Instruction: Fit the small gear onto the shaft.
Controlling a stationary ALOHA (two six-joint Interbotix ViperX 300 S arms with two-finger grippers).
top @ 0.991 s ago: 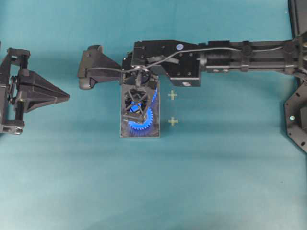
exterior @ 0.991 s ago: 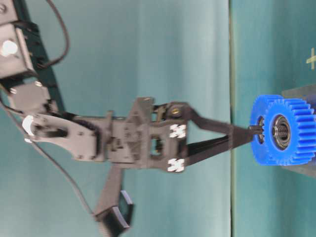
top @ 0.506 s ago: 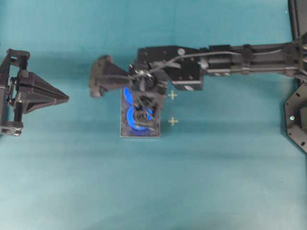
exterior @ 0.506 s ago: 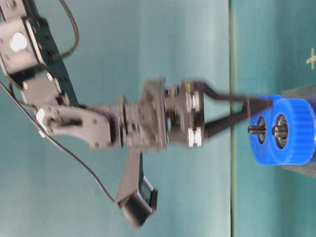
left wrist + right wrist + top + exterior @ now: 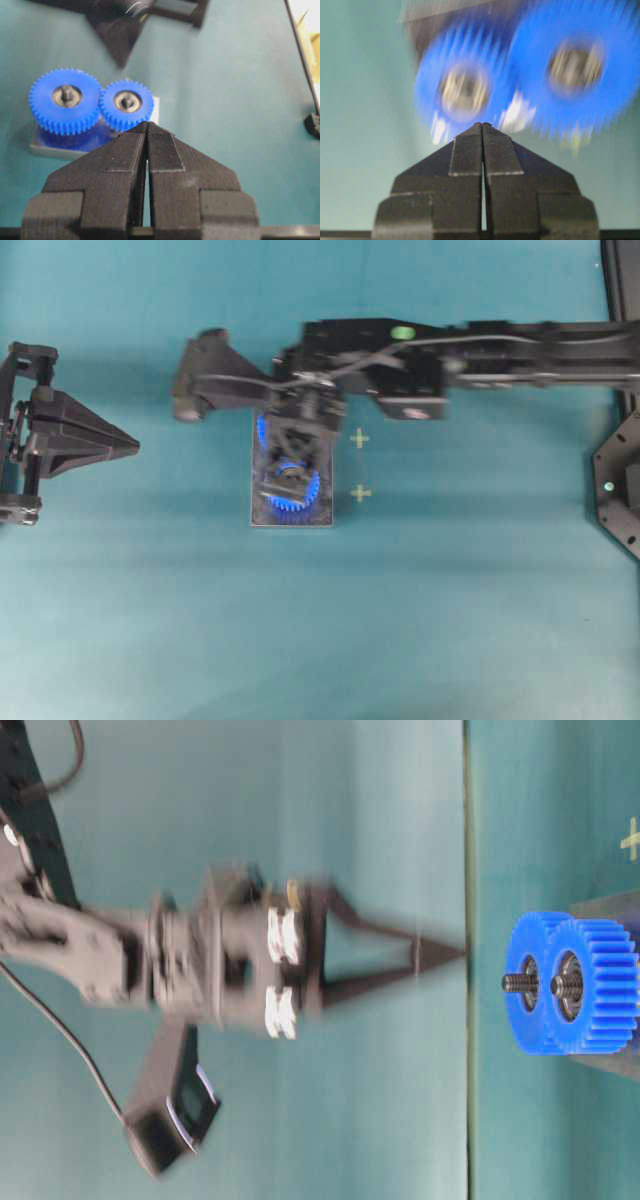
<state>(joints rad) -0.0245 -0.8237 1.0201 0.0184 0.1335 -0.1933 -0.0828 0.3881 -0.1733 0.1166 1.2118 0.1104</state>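
1. Closed and empty, our right gripper (image 5: 455,954) hangs clear of the gears in the table-level view, its tips pressed to a point at centre frame, well apart from the blue pair at the right edge

2. We see the small gear (image 5: 126,103) seated on the shaft (image 5: 128,102) at centre left of the left wrist view, the pin's tip showing through its silver-and-black hub

3. Beside it, to the left in that view, the larger gear (image 5: 65,101) sits with its teeth against the small one's, both over the grey plate (image 5: 45,148)

4. Our left gripper (image 5: 147,131) is likewise shut on nothing, its pads filling the lower middle of its own camera; overhead it waits at the far left (image 5: 125,447), away from the plate (image 5: 260,518)

5. We judge the fitting done; whether the gear is pressed fully home cannot be told, as the right wrist view is blurred

6. What seems left is only to draw the right arm (image 5: 520,340) clear of the plate
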